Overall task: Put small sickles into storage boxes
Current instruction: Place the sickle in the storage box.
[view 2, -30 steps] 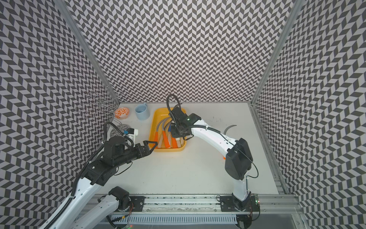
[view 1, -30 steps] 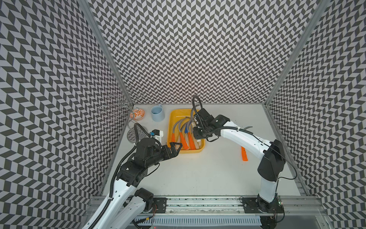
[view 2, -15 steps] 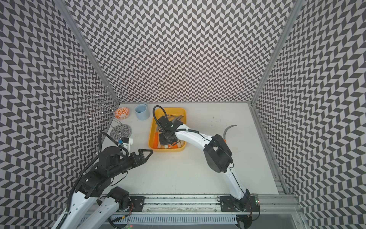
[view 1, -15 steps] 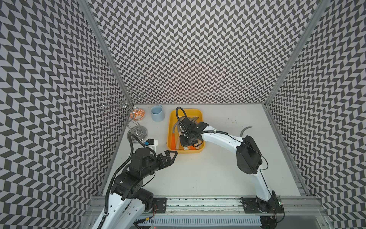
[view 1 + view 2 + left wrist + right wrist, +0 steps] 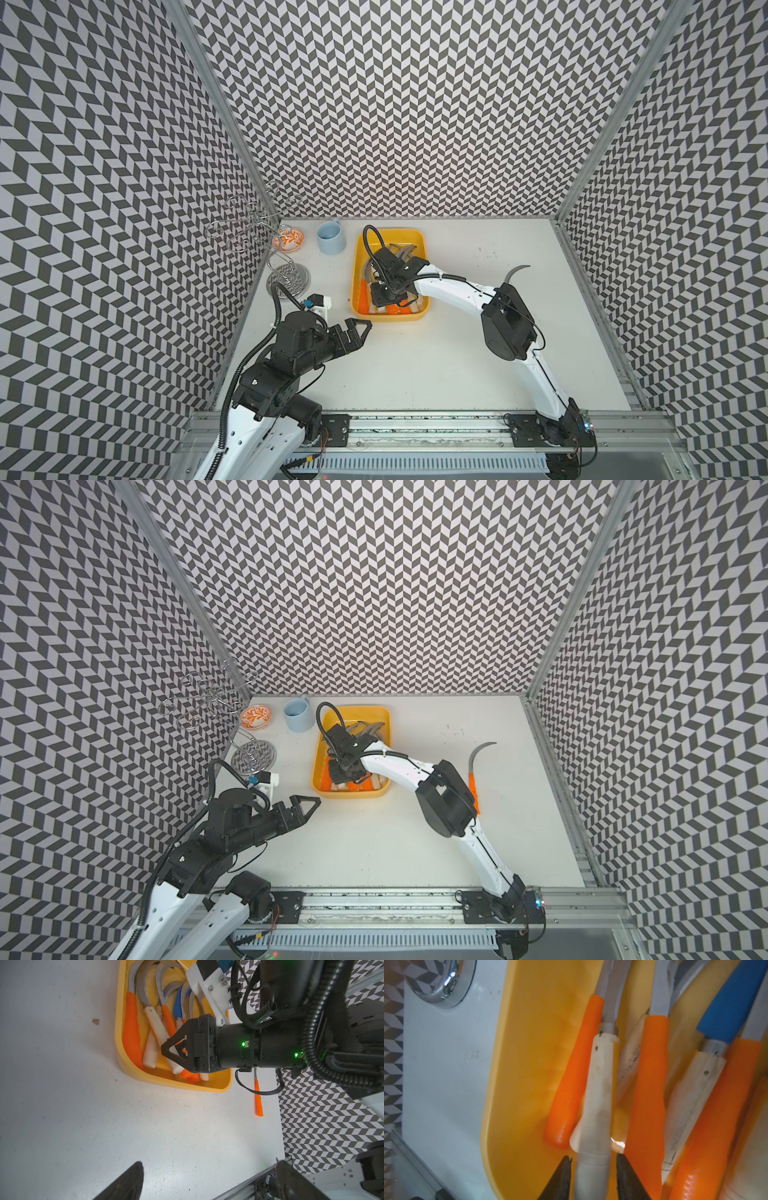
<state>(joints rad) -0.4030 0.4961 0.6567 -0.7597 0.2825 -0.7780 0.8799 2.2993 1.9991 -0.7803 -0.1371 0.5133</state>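
Releasing pale-handled sickle (image 5: 600, 1088) into yellow tray (image 5: 512, 1084), right pincer (image 5: 593, 1167) slightly apart astride it; left pincer (image 5: 359, 328) apart too. Next, likely: lift clear, fetch lone sickle (image 5: 471, 766) off bench (image 5: 374, 845).

In a top view the right arm (image 5: 451, 286) hides the handle of the stray sickle (image 5: 514, 273) and much of the tray (image 5: 405, 232).
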